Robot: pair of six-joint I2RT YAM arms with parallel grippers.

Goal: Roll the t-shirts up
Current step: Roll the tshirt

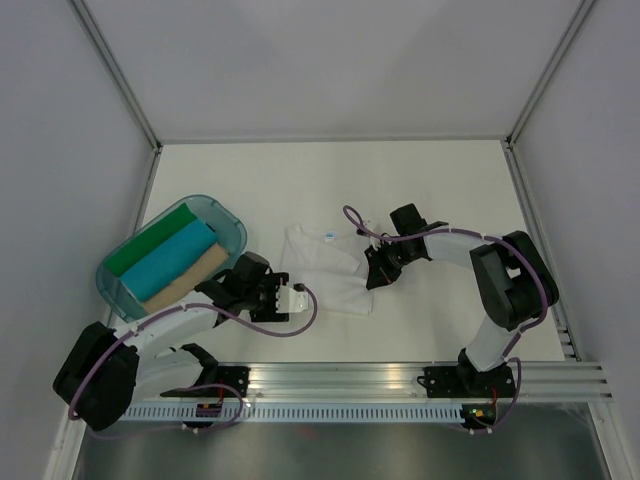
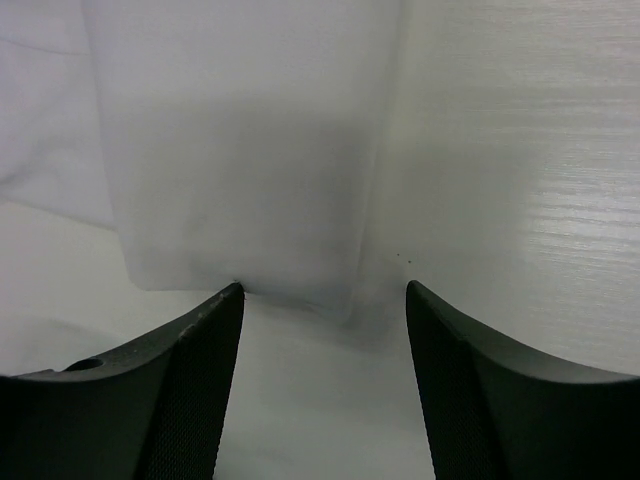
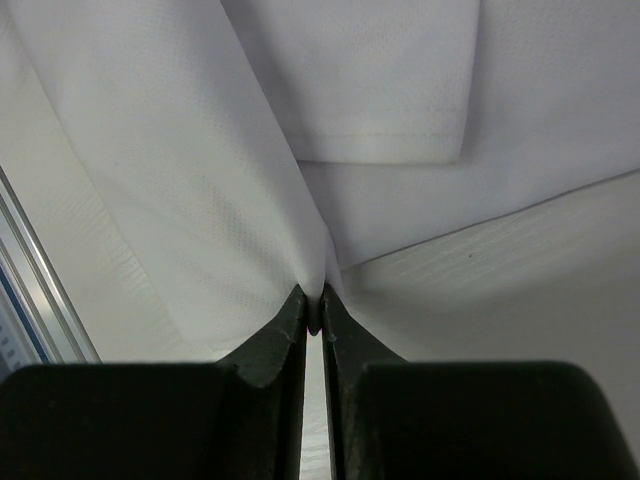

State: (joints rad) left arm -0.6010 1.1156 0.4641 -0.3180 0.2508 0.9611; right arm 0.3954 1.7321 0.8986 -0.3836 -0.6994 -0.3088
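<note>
A white t-shirt [image 1: 325,270] with a small blue neck label lies folded in the middle of the table. My right gripper [image 1: 375,275] is shut on the shirt's right edge; the right wrist view shows the white cloth [image 3: 200,170] pinched between the fingertips at my right gripper [image 3: 313,308]. My left gripper [image 1: 285,297] is open at the shirt's near left corner; in the left wrist view the shirt's edge [image 2: 240,150] lies just ahead of the spread left gripper [image 2: 322,300], nothing between the jaws. Green, light blue and tan rolls [image 1: 172,260] lie in the tub.
A translucent teal plastic tub [image 1: 230,222] stands at the left of the table, close behind my left arm. A metal rail [image 1: 400,380] runs along the near edge. Grey walls enclose the table on three sides.
</note>
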